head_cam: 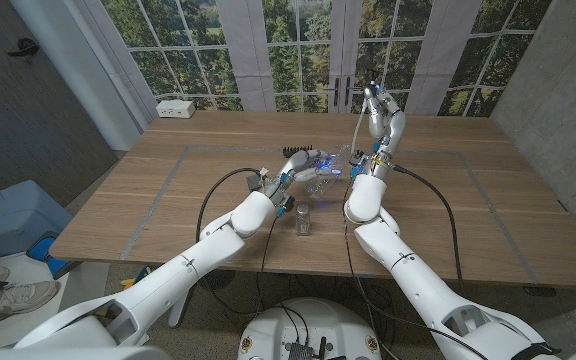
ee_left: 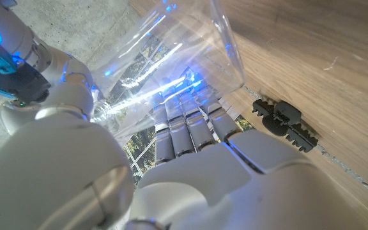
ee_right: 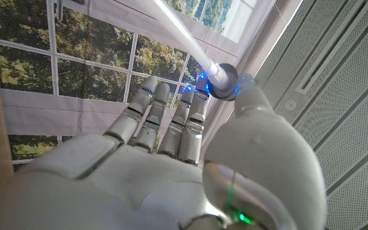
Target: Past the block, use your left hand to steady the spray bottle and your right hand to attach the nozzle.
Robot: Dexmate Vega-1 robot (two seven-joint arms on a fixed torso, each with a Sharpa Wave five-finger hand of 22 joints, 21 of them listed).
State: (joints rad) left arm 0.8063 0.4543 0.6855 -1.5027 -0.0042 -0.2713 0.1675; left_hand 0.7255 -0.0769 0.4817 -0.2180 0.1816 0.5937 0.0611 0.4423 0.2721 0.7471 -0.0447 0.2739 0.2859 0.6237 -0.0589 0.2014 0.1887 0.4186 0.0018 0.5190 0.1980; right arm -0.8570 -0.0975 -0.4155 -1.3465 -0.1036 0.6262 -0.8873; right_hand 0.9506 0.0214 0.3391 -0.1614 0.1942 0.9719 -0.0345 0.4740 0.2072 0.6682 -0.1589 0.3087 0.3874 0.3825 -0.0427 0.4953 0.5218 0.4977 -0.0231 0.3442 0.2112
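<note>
A clear spray bottle point(head_cam: 325, 172) is held tilted above the wooden table point(head_cam: 468, 210) past a small clear block point(head_cam: 303, 222). My left hand point(head_cam: 296, 166) grips the bottle from its left side; in the left wrist view its fingers point(ee_left: 187, 131) press against the clear wall of the bottle point(ee_left: 171, 51), lit blue. My right hand point(head_cam: 384, 118) is raised above and to the right of the bottle, pinching the nozzle. In the right wrist view, thumb and fingers point(ee_right: 171, 121) hold the nozzle's dark cap point(ee_right: 225, 83), from which the white dip tube point(ee_right: 177, 25) sticks out.
A white box point(head_cam: 176, 108) sits at the table's far left corner. A small black toothed piece point(ee_left: 285, 119) lies on the wood near the bottle. Tape lines mark a rectangle on the table. Windows stand behind; a blue bin point(head_cam: 8, 225) is on the floor at left.
</note>
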